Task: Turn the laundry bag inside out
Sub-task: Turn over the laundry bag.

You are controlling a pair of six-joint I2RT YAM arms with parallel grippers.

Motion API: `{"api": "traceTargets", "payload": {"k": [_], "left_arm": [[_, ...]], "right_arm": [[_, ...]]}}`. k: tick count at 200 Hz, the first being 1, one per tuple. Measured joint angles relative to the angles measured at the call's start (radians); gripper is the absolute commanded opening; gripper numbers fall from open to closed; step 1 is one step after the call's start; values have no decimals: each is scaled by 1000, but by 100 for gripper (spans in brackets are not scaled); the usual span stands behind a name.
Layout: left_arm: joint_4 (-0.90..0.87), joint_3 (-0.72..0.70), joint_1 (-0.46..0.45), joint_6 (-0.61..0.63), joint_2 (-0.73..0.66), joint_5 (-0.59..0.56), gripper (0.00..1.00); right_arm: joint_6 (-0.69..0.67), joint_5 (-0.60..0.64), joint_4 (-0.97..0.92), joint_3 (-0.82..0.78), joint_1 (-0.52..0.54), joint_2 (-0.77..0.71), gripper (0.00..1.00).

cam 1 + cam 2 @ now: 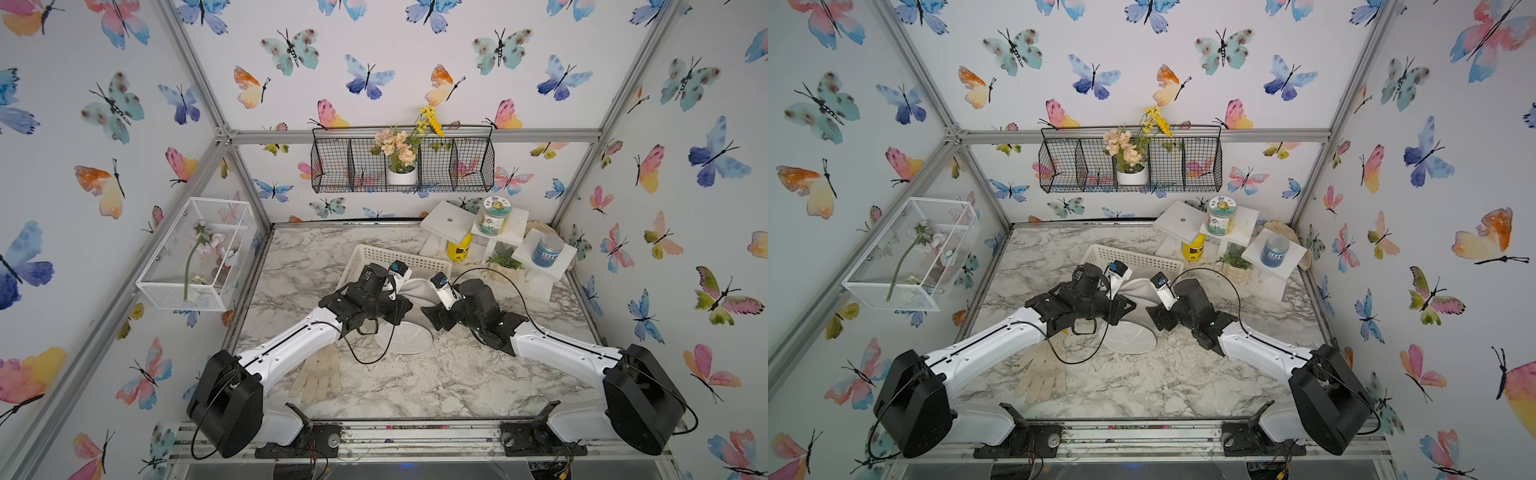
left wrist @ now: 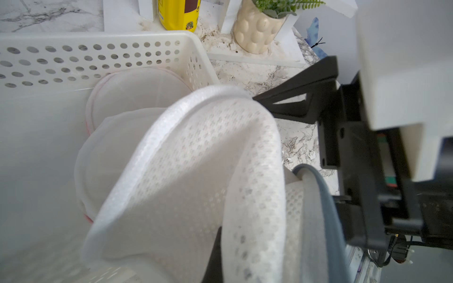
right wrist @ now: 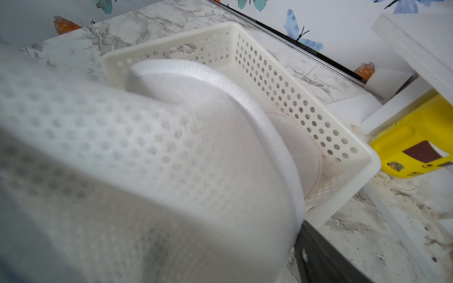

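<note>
The left gripper is pressed together on a fold of the white mesh laundry bag. The bag rises out of its fingertips and arches across to the right gripper, hanging clear of the marble table. In the left wrist view one dark finger of the left gripper shows beneath the mesh. The right gripper faces the left one almost tip to tip, just beside it, with its jaws spread. Its one visible finger sits at the outer end of its rail with the tip touching the bag's padded rim, while the other is hidden behind the cloth. The mesh lies across the right gripper's front and fills most of the right wrist view. Beyond both grippers' tips, and lower, stands a white perforated basket with round flat pouches lying inside. Directly under the two grippers the bag's own round end hangs above the table. Behind the left gripper, beside its forearm, lies a pale glove. Past the basket stands a yellow bottle.
</note>
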Motion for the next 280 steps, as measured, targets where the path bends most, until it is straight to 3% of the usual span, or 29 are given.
{"api": "traceTargets", "payload": {"k": [26, 55, 118, 141, 181, 211, 259, 263, 268, 280], "left_arm": [[2, -27, 0, 54, -30, 16, 0], [2, -56, 0, 112, -63, 19, 0], [-1, -101, 1, 177, -99, 18, 0], [-3, -111, 1, 193, -111, 13, 0], [0, -113, 4, 244, -169, -37, 33], [4, -113, 5, 292, -220, -88, 59], [12, -112, 4, 426, -283, -193, 76], [14, -112, 4, 438, -286, -197, 79], [18, -112, 4, 451, -290, -203, 94], [30, -112, 3, 484, -295, -218, 98]], "right_arm": [[-28, -38, 0, 0, -2, 9, 82], [-73, -129, -2, 1, -16, 9, 74], [-144, -293, -14, 1, -40, -3, 36], [-161, -320, -27, 4, -42, -6, 17], [-200, -384, -80, 48, -43, -6, 3], [-219, -415, -118, 83, -43, -18, 3], [-257, -446, -211, 160, -43, -31, 3], [-260, -447, -219, 166, -43, -31, 3], [-264, -450, -229, 172, -43, -31, 3], [-274, -457, -252, 186, -43, -31, 2]]}}
